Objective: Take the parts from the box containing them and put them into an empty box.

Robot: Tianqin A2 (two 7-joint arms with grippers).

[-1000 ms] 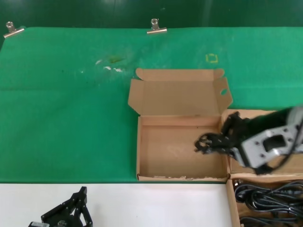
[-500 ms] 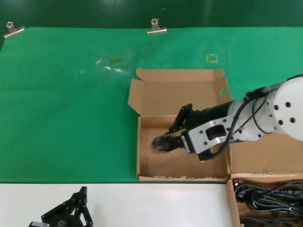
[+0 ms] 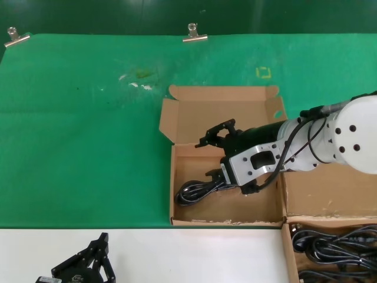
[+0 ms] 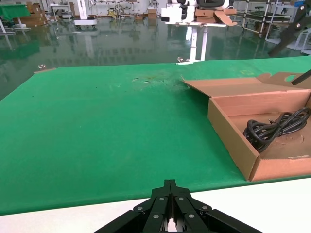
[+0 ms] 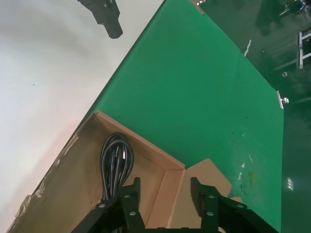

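- The left claw (image 3: 88, 264) sat parked at the near edge over the bare white counter (image 3: 177, 253), its fingers pressed together in the left wrist view and well apart from both boxes
- At the near right corner, the box containing the parts (image 3: 287, 247) showed its left and far walls, with black cords (image 3: 336, 250) heaped inside; its plain lid panel (image 3: 330, 197) lay flat beyond it, partly covered by the right arm
- Just left of that box, touching its side, stood the empty box (image 3: 173, 183) with its ragged front rim (image 3: 227, 222) toward the robot
- One wound cord bundle (image 3: 197, 190) lay on this box's floor near the left wall, loop end toward the front left corner; the right wrist view showed it (image 5: 115, 165) flat along the floor
- The right claw (image 3: 219, 154) hung over the middle of that box, fingers spread with nothing between them, the cord's tail end just under its lower finger; whether they touched, I cannot tell
- The right arm (image 3: 330, 141) crossed in from the right over the shared wall
- Beyond lay the opened lid (image 3: 221, 115), its right ear flap (image 3: 277, 115) pierced by an oval hole
- Farther off, the green mat (image 3: 76, 135) carried pale scuffs (image 3: 138, 82) and a small yellow square mark (image 3: 263, 72)
- Two metal clips (image 3: 194, 33) gripped the mat's far edge
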